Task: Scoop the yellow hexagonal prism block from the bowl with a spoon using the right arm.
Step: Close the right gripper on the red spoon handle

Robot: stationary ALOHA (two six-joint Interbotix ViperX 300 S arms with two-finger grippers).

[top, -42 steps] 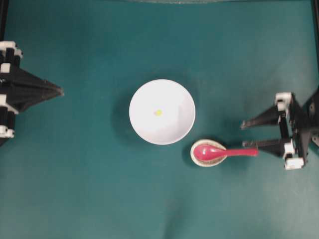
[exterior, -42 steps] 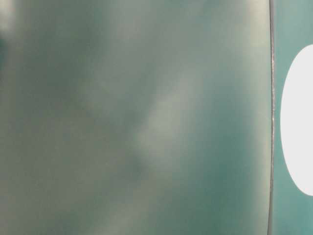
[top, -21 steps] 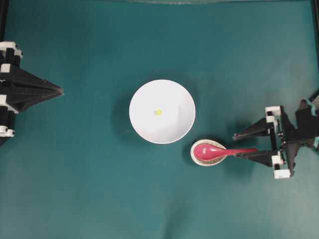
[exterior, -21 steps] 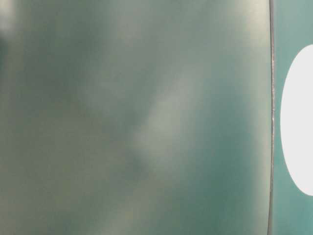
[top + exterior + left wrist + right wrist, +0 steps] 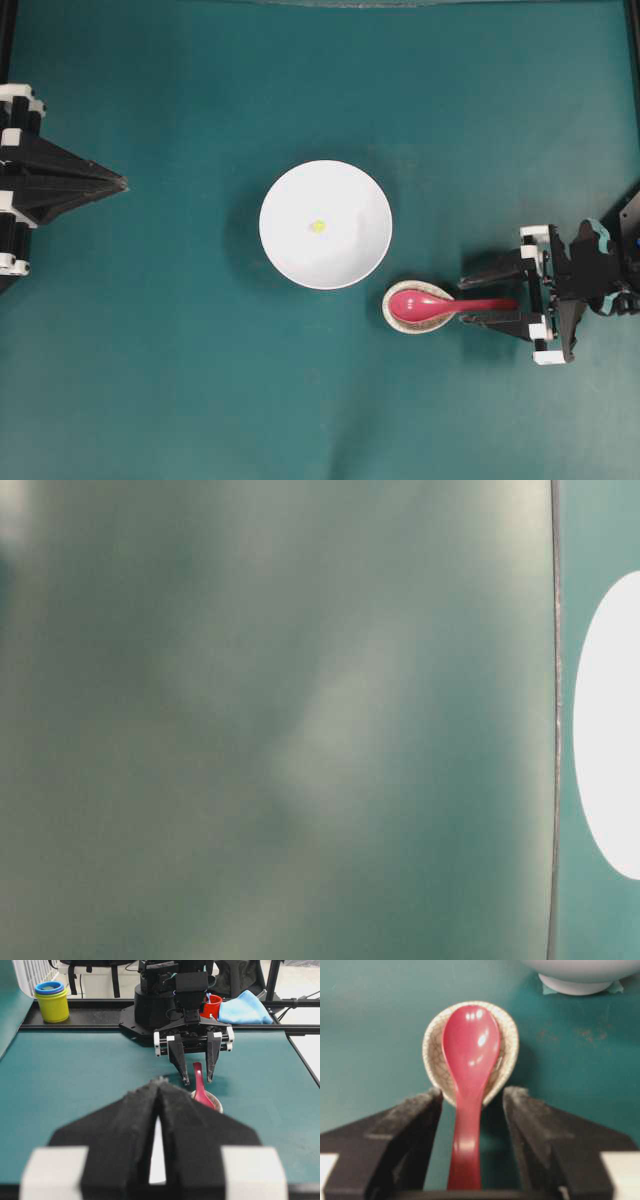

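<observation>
The white bowl stands mid-table with the tiny yellow hexagonal prism block inside it. Right of the bowl, the pink-red spoon rests with its scoop in a small speckled dish and its handle pointing right. My right gripper is open, with one finger on each side of the handle and gaps on both sides. In the right wrist view the spoon runs between the fingers of the right gripper. At the table's left edge my left gripper is shut and holds nothing.
Beyond the table's far edge in the left wrist view are stacked yellow and blue cups, a red cup and a blue cloth. The bowl's foot shows just past the dish. The table-level view is a blur.
The right gripper has moved left along the spoon's handle, staying open. Both fingers now flank the handle. Spoon, bowl, block and left arm have not moved.
</observation>
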